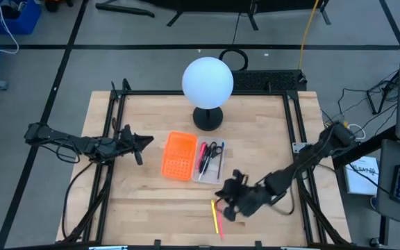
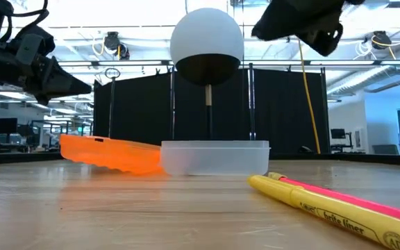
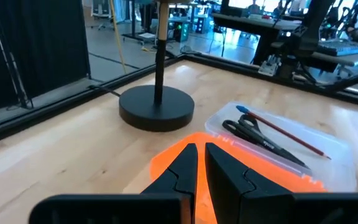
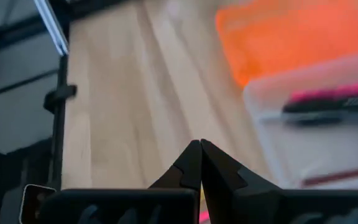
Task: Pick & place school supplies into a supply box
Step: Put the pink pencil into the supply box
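Note:
The clear supply box [image 1: 210,162] lies mid-table and holds small black-handled scissors [image 3: 248,132], a brown pencil [image 3: 288,134] and a pink-red pen [image 1: 203,158]. A yellow pen [image 1: 215,219] and a pink pen [image 2: 356,198] lie side by side on the table near its front edge. My right gripper [image 1: 222,194] is shut and empty, well above the table between the box and these two pens. My left gripper [image 1: 150,142] is shut and empty, left of the orange panel [image 1: 178,156], above the table.
The orange perforated panel lies against the box's left side, one edge raised [image 2: 110,153]. A lamp with a white globe [image 1: 207,80] on a black round base [image 1: 207,118] stands just beyond the box. Black frame rails [image 1: 110,160] run along the table's left and right sides.

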Action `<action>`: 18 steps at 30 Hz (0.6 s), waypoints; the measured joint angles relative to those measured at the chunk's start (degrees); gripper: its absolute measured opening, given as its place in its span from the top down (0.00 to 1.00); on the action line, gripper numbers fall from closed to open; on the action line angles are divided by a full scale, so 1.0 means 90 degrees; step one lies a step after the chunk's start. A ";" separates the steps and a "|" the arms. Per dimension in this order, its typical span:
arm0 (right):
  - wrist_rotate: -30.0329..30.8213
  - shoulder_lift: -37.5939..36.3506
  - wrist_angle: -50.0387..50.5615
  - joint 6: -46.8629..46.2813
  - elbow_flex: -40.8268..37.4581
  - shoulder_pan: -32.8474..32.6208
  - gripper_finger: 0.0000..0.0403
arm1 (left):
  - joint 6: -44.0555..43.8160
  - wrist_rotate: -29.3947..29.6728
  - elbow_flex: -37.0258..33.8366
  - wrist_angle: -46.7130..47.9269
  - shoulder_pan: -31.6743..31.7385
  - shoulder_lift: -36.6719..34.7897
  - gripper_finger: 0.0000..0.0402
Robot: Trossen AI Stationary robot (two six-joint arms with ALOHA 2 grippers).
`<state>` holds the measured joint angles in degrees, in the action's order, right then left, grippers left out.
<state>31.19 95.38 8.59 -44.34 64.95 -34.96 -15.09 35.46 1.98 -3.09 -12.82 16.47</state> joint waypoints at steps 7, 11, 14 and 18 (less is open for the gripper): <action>-0.0546 0.0955 0.1485 -0.1636 0.1365 -0.0175 1.00 | -0.0073 -0.0881 0.0000 0.0195 0.0000 0.0000 0.91; -0.0694 0.1161 0.2270 -0.2863 0.1791 -0.0209 1.00 | -0.0077 -0.1608 0.0000 0.0220 -0.0002 0.0000 0.91; -0.0853 0.1330 0.2314 -0.3218 0.1990 -0.0209 1.00 | -0.0184 -0.2054 0.0000 0.0240 -0.0005 0.0001 0.91; -0.0758 0.1446 0.2544 -0.3602 0.2031 -0.0100 1.00 | -0.0228 -0.2477 0.0000 0.0362 -0.0007 0.0002 0.91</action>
<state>24.37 108.40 31.48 -76.76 83.23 -35.86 -17.15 13.17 1.98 0.16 -12.88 16.49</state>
